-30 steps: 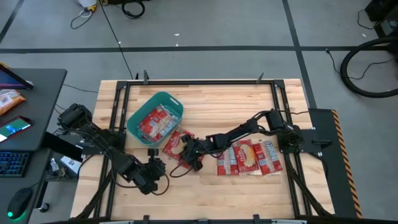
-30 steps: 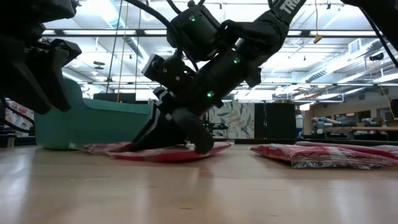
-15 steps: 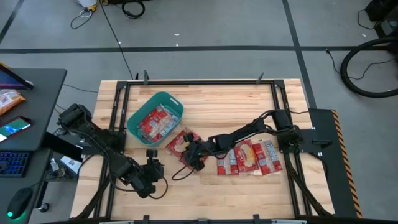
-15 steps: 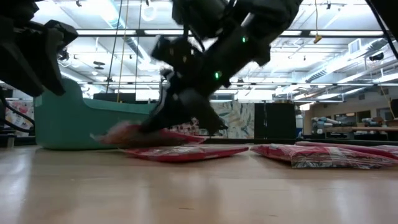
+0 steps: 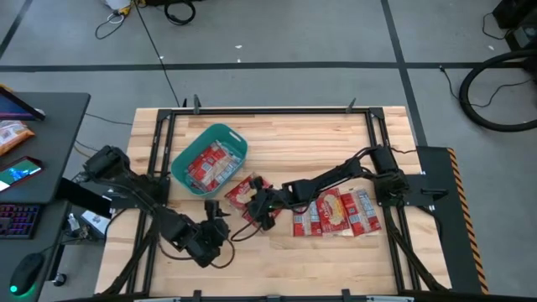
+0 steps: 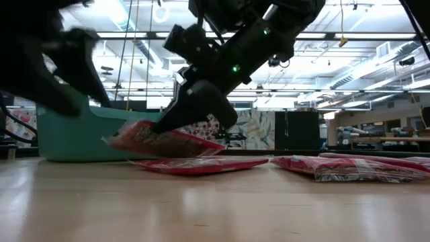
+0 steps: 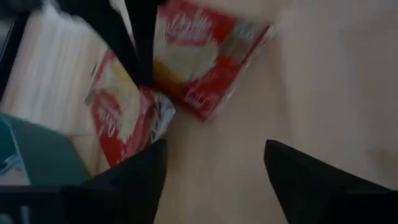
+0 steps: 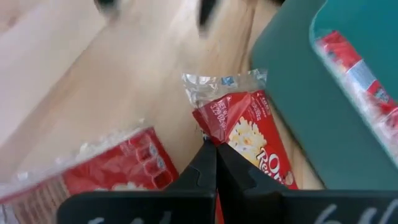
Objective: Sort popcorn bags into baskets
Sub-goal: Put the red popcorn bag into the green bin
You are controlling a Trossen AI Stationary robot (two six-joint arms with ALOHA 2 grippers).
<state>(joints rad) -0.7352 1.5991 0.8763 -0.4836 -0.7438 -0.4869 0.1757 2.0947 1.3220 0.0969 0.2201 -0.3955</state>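
Right gripper point(image 5: 256, 201) is clamped on one edge of a popcorn bag point(image 6: 158, 140) — lifted just clear of the table, long axis tilted. The teal basket point(image 5: 186, 153) lies just beside it at ten o'clock, already holding several packets. Another bag point(image 6: 201, 165) lies flat below. Left gripper point(image 5: 220, 220), fingers spread and empty, waits at seven o'clock. More bags point(image 5: 336, 211) sit at four o'clock.

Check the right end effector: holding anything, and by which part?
Yes. The right end effector is pinched shut on a popcorn bag at one edge, lifting it off the table beside the tub.
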